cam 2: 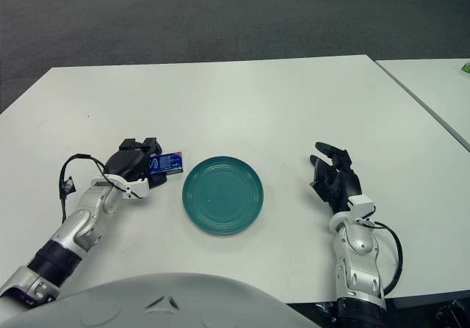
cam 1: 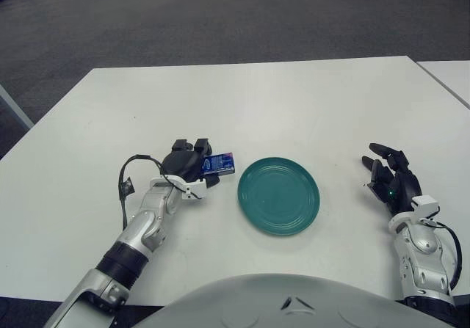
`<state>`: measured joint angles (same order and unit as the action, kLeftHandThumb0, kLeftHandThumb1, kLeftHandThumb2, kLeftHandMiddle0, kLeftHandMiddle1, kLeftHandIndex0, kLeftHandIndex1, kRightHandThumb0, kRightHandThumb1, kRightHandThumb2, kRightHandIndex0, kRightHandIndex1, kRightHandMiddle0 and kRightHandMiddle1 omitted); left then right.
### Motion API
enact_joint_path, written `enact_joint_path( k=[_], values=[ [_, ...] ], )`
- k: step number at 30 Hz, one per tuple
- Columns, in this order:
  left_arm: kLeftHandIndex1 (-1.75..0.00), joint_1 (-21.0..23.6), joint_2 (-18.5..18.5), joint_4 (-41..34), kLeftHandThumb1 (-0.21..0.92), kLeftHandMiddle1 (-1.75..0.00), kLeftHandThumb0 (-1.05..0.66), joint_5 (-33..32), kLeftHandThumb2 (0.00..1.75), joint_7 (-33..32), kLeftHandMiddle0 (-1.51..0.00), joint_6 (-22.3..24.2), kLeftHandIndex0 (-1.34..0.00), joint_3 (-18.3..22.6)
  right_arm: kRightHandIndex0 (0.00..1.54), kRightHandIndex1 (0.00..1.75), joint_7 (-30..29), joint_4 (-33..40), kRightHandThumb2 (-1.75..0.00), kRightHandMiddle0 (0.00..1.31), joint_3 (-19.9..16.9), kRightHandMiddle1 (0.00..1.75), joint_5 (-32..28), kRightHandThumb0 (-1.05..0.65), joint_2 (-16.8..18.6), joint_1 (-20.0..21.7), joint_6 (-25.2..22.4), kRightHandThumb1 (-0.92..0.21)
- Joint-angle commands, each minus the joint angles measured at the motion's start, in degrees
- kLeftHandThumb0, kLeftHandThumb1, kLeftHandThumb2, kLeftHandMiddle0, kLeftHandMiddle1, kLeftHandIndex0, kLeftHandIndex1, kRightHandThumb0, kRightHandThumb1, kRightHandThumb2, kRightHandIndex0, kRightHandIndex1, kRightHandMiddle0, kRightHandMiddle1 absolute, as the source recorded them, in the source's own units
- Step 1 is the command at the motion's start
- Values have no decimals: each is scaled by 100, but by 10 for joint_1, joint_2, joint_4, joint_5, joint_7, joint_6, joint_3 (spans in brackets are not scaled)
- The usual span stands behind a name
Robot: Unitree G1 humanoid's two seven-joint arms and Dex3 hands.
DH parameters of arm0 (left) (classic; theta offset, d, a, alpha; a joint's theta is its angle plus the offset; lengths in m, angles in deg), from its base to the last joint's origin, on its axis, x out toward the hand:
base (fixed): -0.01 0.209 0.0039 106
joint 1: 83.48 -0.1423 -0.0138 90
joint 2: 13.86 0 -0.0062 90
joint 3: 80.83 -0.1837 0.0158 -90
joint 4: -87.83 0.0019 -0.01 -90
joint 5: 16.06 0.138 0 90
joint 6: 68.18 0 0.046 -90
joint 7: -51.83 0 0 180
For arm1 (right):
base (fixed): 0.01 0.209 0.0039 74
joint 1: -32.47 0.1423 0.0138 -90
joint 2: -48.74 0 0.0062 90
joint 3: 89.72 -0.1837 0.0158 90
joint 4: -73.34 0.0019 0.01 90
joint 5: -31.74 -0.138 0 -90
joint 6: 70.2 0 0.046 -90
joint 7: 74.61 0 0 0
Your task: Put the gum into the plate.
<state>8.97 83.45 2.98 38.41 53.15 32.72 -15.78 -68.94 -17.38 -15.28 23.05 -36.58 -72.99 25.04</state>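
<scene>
Bright, even overhead light, soft faint shadows, sharp focus, no glare.
</scene>
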Motion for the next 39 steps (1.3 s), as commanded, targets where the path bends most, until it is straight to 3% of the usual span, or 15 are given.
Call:
enact_joint_path(
  k=[1, 9, 16, 18, 19, 20, 22, 24, 25, 27, 30, 35, 39],
  values=[
    [-145, 1, 7, 21, 92, -114, -105, 30, 26, 12, -1, 21, 0, -18, 26, 44, 0, -22, -81, 0, 4, 93, -2, -73, 10, -10, -27, -92],
    [-132, 6, 22, 28, 92, -92, -105, 70, 28, 22, -5, 22, 0, -43, 26, 42, 1, -26, -82, 0, 3, 91, -2, -72, 10, -8, -25, -92],
    [-128, 8, 29, 31, 92, -84, -105, 77, 27, 22, -9, 18, 0, -53, 25, 41, 3, -25, -82, 0, 4, 89, -4, -72, 11, -9, -24, -92],
    [-129, 12, 29, 39, 92, -95, -105, 81, 26, 18, -8, 18, 0, -57, 25, 41, 3, -25, -82, 0, 4, 89, -4, -72, 11, -9, -24, -92],
    [-136, 13, 29, 44, 92, -124, -105, 84, 25, 15, -8, 18, 0, -59, 25, 40, 3, -25, -82, 0, 4, 88, -4, -72, 11, -9, -24, -92],
    [-137, 17, 29, 52, 92, -131, -105, 88, 25, 10, -8, 18, 0, -62, 25, 40, 3, -25, -82, 0, 5, 88, -3, -72, 11, -10, -23, -92],
    [-142, 21, 29, 63, 92, -152, -105, 95, 23, -1, -17, 20, 0, -67, 25, 40, 2, -19, -82, 0, 6, 88, 0, -72, 12, -12, -25, -92],
    [-159, 24, 30, 72, 90, -165, -87, 100, 23, -13, -45, 20, -18, -70, 26, 40, 0, -9, -82, 0, 7, 89, 1, -72, 12, -16, -29, -92],
    [-159, 25, 28, 76, 84, -167, -78, 96, 35, -21, -51, 17, -25, -70, 26, 40, 0, -6, -82, 0, 8, 90, 0, -72, 13, -17, -30, -92],
    [-167, 26, 25, 82, 61, -172, -58, 90, 81, -30, -73, 12, -41, -69, 27, 41, 0, -4, -82, 0, 8, 93, -2, -72, 14, -17, -32, -92],
    [-172, 24, 22, 75, 48, -174, -49, 75, 106, -31, -91, 4, -49, -64, 28, 41, 2, -2, -81, 0, 6, 96, -10, -72, 16, -17, -35, -92],
    [-174, 7, 28, 24, 39, -174, -46, 44, 121, -15, -107, -13, -55, -48, 27, 42, 2, -2, -81, 0, 8, 96, -9, -73, 16, -17, -37, -92],
    [-175, 1, 34, 14, 36, -175, -47, 32, 126, -27, -111, -30, -58, -41, 27, 42, 1, 1, -81, 0, 9, 94, -7, -72, 16, -18, -42, -92]
  ],
)
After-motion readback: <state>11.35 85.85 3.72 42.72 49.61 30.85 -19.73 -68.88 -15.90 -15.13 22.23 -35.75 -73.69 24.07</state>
